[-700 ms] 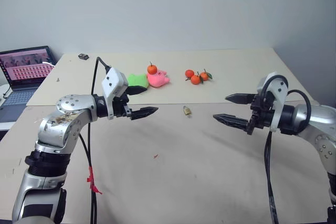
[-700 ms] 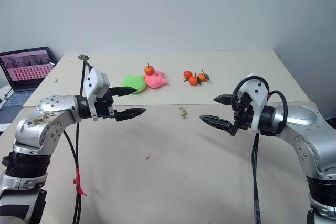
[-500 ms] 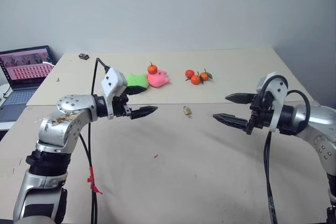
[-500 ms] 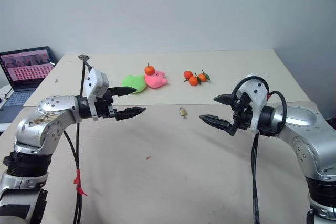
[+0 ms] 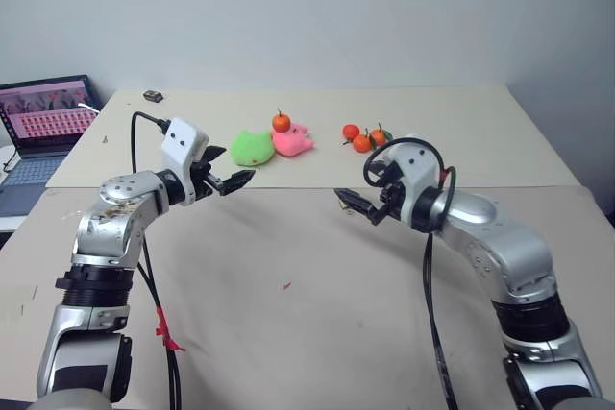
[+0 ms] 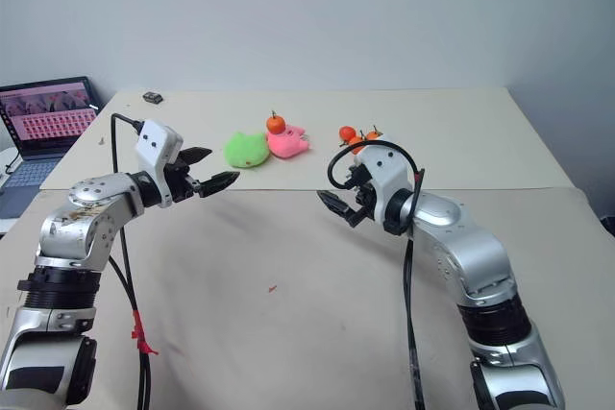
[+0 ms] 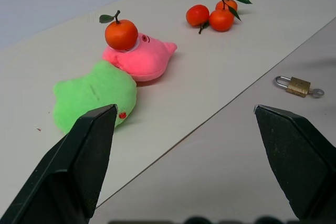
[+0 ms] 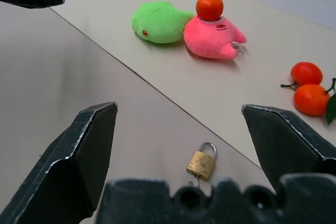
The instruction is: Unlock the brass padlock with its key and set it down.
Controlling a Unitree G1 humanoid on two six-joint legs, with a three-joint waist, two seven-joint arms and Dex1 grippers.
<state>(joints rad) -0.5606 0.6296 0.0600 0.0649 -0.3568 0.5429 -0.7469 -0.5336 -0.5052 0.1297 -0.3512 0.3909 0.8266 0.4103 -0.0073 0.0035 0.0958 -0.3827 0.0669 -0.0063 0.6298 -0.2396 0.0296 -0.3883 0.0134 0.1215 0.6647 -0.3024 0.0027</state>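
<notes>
**Padlock lies loose on the worktop, both pincers wide open**

From the head views you see the left pincer [image 5: 223, 180] raised over the worktop [image 5: 288, 333], its two black fingers spread and holding nothing. The right pincer [image 6: 336, 206] reaches in toward the middle, also spread and empty. In these views the right pincer sits in front of the spot where the padlock would lie, so you cannot make it out there. Further back you can see a green plush toy [image 5: 250, 148] touching a pink plush toy [image 5: 292, 141], with a tangerine [image 5: 281, 123] on top of the pink one, and a cluster of tangerines [image 5: 362, 137] just behind the right arm. A small dark block [image 5: 152, 96] sits near the far left corner, and an open laptop [image 5: 43, 122] stands off to the left.

The left wrist view gives you what the head views hide: the brass padlock [image 7: 297, 85] lies flat on the nearer worktop panel, just past the seam, its silver shackle pointing toward the plush toys. A small silver piece at its other end may be the key; you cannot tell for sure.

The right wrist view shows you the padlock [image 8: 201, 162] between that pincer's spread fingers [image 8: 86, 150], close in but untouched.
</notes>
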